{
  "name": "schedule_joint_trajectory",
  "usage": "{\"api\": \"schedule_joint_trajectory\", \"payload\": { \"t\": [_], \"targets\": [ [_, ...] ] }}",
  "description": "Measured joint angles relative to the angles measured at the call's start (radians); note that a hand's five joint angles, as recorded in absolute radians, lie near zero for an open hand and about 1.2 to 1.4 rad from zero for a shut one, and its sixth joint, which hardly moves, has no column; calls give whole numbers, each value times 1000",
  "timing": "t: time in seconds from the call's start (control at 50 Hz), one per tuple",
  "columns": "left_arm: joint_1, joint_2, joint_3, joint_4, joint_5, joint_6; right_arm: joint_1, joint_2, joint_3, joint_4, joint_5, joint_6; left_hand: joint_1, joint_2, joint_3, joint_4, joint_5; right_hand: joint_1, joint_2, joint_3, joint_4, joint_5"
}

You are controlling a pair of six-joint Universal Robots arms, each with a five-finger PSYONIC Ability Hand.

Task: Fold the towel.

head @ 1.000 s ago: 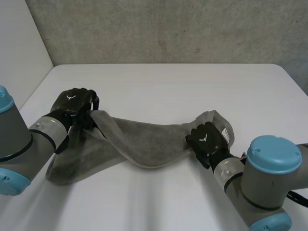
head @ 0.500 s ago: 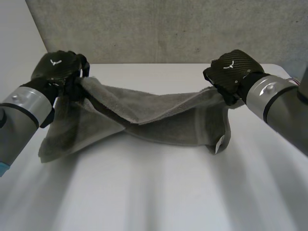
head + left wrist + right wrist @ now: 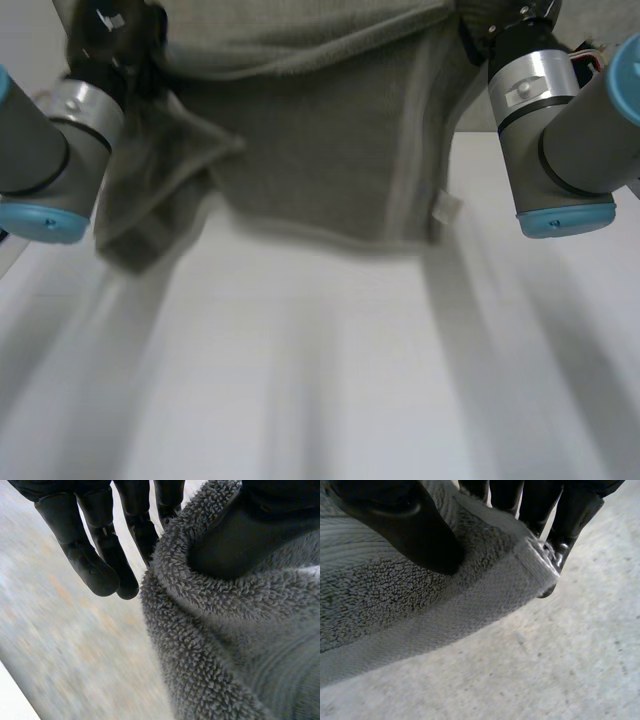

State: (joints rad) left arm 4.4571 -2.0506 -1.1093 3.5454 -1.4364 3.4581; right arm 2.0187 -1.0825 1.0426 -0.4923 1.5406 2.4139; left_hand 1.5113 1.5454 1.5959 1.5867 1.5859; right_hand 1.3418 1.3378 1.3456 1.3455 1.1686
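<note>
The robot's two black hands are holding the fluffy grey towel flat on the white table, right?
Not flat. The black left hand and black right hand do hold the fluffy grey towel, but it is held up, hanging down between them over the white table. The head view shows it.

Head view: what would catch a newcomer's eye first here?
The grey towel hangs spread like a curtain above the white table, held at its upper edge between the two raised arms. The left robot hand pinches one end with its thumb sunk in the pile, and the right robot hand pinches a hemmed corner between thumb and fingers. A white label dangles near the towel's lower edge, on the right arm's side.
</note>
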Motion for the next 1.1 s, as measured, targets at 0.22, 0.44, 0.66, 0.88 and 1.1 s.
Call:
{"api": "schedule_joint_trajectory", "payload": {
  "t": [0.22, 0.44, 0.66, 0.88, 1.1],
  "targets": [
    [19, 59, -168, -70, 109, -97, -5, -78, 213, 261, -87, -3, 0, 0, 0, 0, 0, 0, 0, 0, 0, 8],
    [74, 49, -370, -324, 203, 93, -54, -151, 460, 433, -128, -12, 0, 0, -1, 0, 0, 0, 0, 1, 1, 8],
    [96, 56, -419, -444, 196, 382, -131, -238, 571, 420, -158, -2, -127, -165, -243, -238, -219, 0, 0, 1, 1, 8],
    [32, 50, -457, -414, 155, 355, -134, -218, 647, 368, -187, 4, -387, -422, -466, -456, -458, 0, 0, 1, 1, 20],
    [-19, 161, -578, -265, 39, 279, -158, -185, 660, 296, -144, 8, -619, -654, -707, -691, -702, 0, 0, 1, 1, 20]
  ]
}}
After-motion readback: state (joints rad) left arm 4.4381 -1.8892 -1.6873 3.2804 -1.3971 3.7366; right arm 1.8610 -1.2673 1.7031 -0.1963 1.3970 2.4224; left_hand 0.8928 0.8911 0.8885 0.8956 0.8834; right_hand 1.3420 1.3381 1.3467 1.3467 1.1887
